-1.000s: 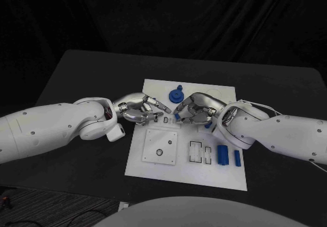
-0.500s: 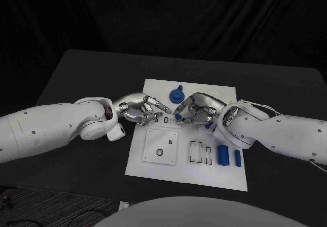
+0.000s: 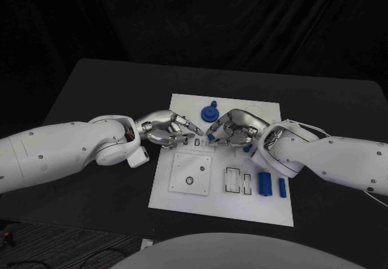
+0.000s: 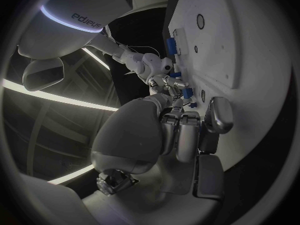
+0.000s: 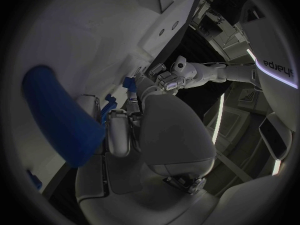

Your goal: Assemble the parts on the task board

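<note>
The white task board (image 3: 212, 205) lies in the middle of the table. My right hand (image 3: 232, 132) hovers over its centre and pinches a small blue part (image 3: 210, 138) at its fingertips; the same part (image 5: 131, 83) shows in the right wrist view. My left hand (image 3: 168, 130) faces it from the other side, fingers curled in with nothing seen in them, one fingertip close to the small oval slots (image 3: 197, 143). The left wrist view shows my left hand (image 4: 187, 135) hovering over the board (image 4: 256, 45), with the right hand (image 4: 167, 81) just beyond it.
A round blue part (image 3: 209, 114) stands at the board's far side. Two blue bars (image 3: 264, 183) lie at its right edge next to rectangular slots (image 3: 237, 180). A square plate (image 3: 190, 174) sits on the near left. Another blue piece (image 3: 245, 149) peeks from under the right hand.
</note>
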